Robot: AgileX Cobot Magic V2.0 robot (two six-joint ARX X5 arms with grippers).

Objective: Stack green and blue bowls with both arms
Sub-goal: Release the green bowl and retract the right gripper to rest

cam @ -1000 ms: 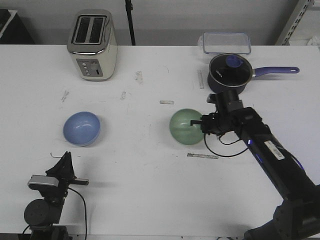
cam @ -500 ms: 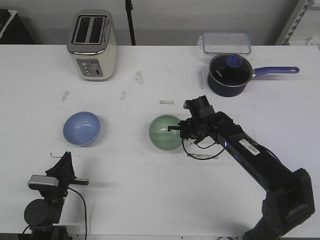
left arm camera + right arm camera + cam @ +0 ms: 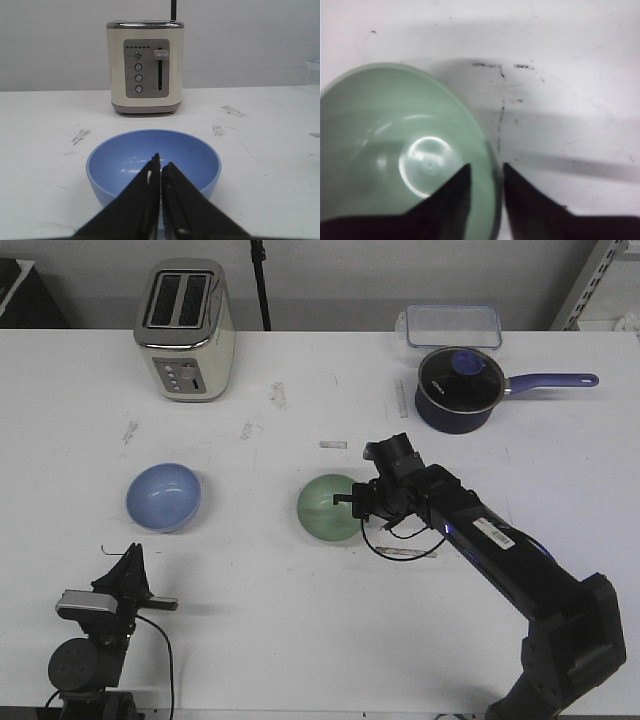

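The pale green bowl is near the table's middle, and my right gripper is opening at its right rim. In the right wrist view one finger is inside the green bowl and one outside, either side of the rim at the gripper. The bowl rests on the table. The light blue bowl stands upright at the left. My left gripper is shut and empty, near the front edge, just short of the blue bowl. Its closed tips point at the bowl.
A cream toaster stands at the back left. A dark navy saucepan with a purple handle and a clear lidded container are at the back right. Short tape strips lie by the right arm.
My right gripper has carried the green bowl leftward toward the blue bowl, most of it in the first half second. The left arm and the blue bowl have not moved.
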